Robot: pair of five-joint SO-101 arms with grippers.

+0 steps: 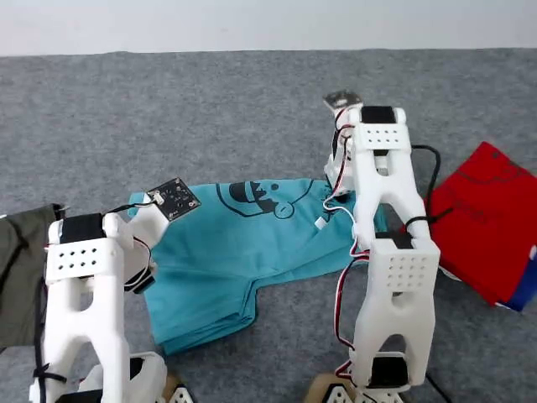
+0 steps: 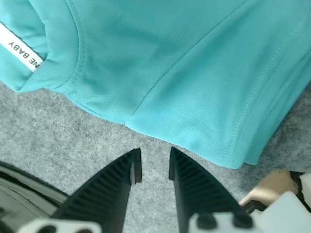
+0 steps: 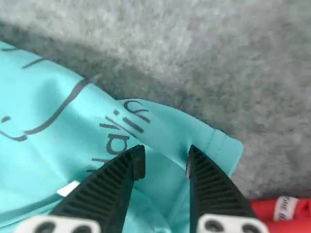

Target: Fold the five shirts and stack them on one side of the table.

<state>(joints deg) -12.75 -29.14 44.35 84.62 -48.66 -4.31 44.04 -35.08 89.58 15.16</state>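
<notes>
The left gripper stands slightly parted with nothing between its jaws; its black, ribbed fingers hang over bare grey covering just beside the stitched hem of the teal shirt. The right gripper is parted wider and also holds nothing, its ridged fingers poised above a folded-over corner of the same shirt, where dark printed lettering crosses the fabric. The teal shirt is a smooth, fine-meshed knit. It lies loosely spread in the middle of the table between the two white arms, with a dark graphic near its far edge and a white label sewn at one fold. The table's covering is a nubby grey felt. A red shirt lies as a flat, squarish fold at the right edge, on top of a blue cloth. An olive shirt lies at the left edge.
</notes>
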